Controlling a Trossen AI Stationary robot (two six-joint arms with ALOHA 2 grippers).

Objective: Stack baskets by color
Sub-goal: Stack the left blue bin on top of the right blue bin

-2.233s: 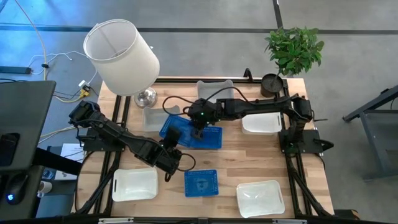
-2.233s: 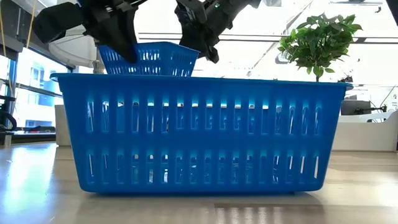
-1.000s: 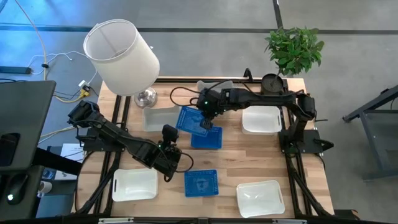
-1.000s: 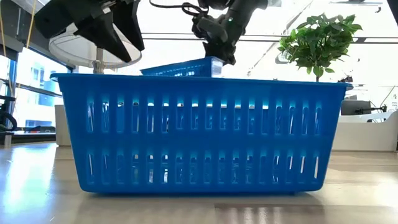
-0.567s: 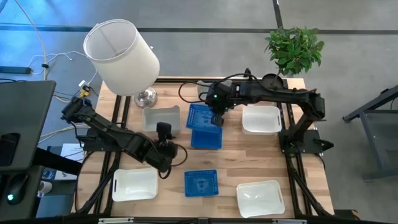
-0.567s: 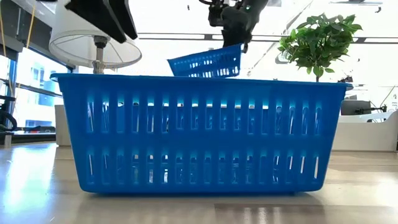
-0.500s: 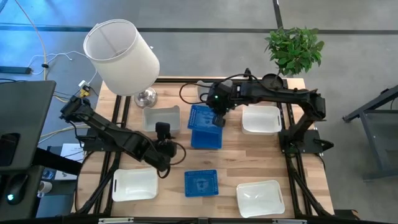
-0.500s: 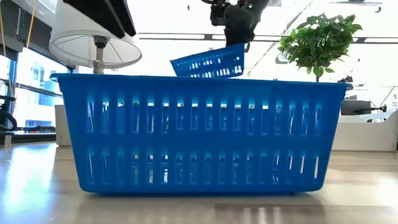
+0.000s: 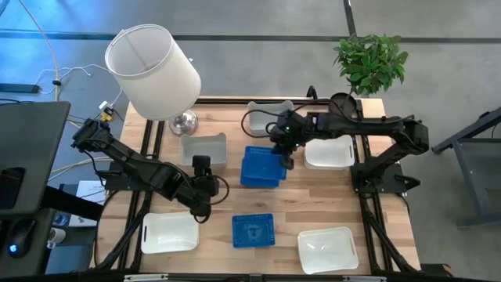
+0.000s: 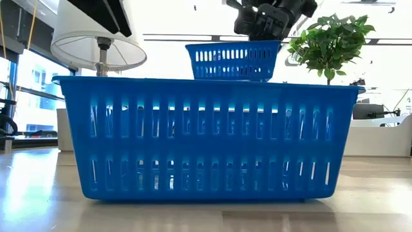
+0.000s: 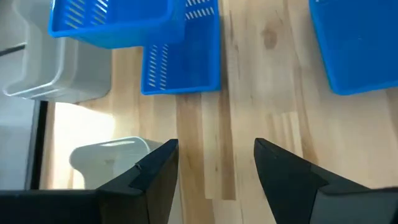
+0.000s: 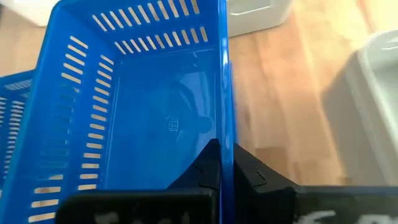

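The right gripper (image 12: 219,163), jaws pinching a blue slotted basket's (image 9: 260,163) rim, is holding it above another blue basket (image 11: 181,65), while the left gripper (image 11: 214,158) is hanging over the worktop (image 9: 317,204) with jaws spread.

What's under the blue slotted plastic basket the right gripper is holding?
Lifted by the shut right gripper, the blue slotted plastic basket partly covers another blue basket lying on the wooden table; the overlapped part is hidden.

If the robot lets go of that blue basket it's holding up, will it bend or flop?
Probably not. The blue basket keeps its box shape though the right gripper pinches only one wall, so it seems stiff. Its slotted walls and thin plastic suggest it's light. Held by one edge, it might tilt.
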